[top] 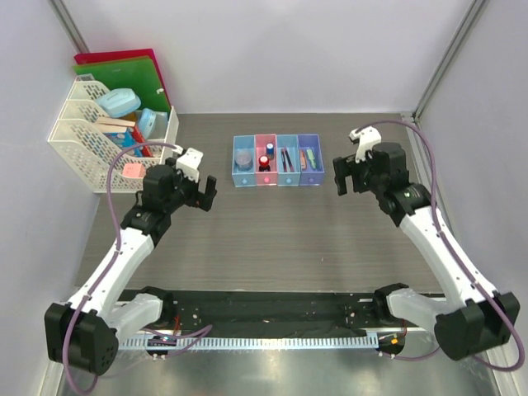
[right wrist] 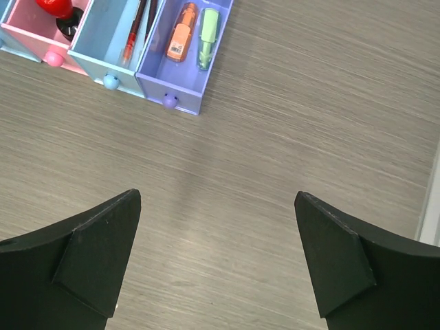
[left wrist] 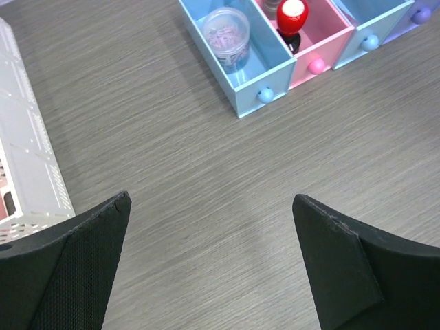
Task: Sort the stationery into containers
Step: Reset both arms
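Fingers first: left fingers (left wrist: 69, 275) are spread wide with nothing between them, and right fingers (right wrist: 344, 268) are just as wide and just as empty, both hanging over bare tabletop (top: 272, 239). The bins (top: 276, 183) sit in a row further out, between the two arms, so they lie ahead and to the right of the left fingers and ahead and to the left of the right ones. All the stationery I can spot is inside them: a clear tub (left wrist: 227, 31) in the left blue bin, a red-capped piece (left wrist: 291, 14) in the pink one, pens (right wrist: 134, 27) in the next blue one, and an orange marker (right wrist: 180, 31) plus a green marker (right wrist: 208, 27) in the purple one. Pens and markers lie lengthwise, front to back along their bins. I can't find anything loose on the tabletop, so my guess is the sorting's done and nothing needs picking. Left arm is nearer the blue and pink end, right arm nearer the purple end. White rack (top: 99, 140) stands off to the far left, well apart, and nothing blocks either arm.
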`<state>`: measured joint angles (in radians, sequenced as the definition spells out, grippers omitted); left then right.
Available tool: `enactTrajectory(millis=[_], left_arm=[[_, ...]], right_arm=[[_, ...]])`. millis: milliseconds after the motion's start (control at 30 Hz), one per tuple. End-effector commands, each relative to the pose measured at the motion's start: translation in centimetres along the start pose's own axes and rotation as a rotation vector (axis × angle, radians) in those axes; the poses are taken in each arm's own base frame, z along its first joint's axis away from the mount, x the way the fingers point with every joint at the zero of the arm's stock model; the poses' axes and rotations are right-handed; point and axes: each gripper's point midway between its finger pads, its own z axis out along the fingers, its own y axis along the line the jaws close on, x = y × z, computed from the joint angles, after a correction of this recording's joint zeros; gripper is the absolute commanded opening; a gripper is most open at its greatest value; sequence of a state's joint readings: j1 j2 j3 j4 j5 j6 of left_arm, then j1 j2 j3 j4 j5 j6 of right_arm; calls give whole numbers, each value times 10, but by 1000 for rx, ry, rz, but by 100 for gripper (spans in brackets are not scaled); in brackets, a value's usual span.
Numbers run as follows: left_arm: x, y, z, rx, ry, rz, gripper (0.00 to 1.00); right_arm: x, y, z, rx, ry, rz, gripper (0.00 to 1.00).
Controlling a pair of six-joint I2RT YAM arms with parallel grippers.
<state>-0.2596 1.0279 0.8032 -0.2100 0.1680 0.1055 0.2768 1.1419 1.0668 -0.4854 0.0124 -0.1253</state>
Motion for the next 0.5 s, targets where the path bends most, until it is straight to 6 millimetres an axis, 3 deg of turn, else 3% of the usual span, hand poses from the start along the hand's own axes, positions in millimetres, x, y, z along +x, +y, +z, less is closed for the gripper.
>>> enactTrajectory(millis=[0, 467], left_arm=[[-21, 15, -2, -83, -127, -7, 100], [-7, 18, 0, -106, -130, -19, 100]], right_arm=[[-43, -13, -26, 66, -223, 43, 100], [-33, -9, -18, 45, -211, 30, 100]])
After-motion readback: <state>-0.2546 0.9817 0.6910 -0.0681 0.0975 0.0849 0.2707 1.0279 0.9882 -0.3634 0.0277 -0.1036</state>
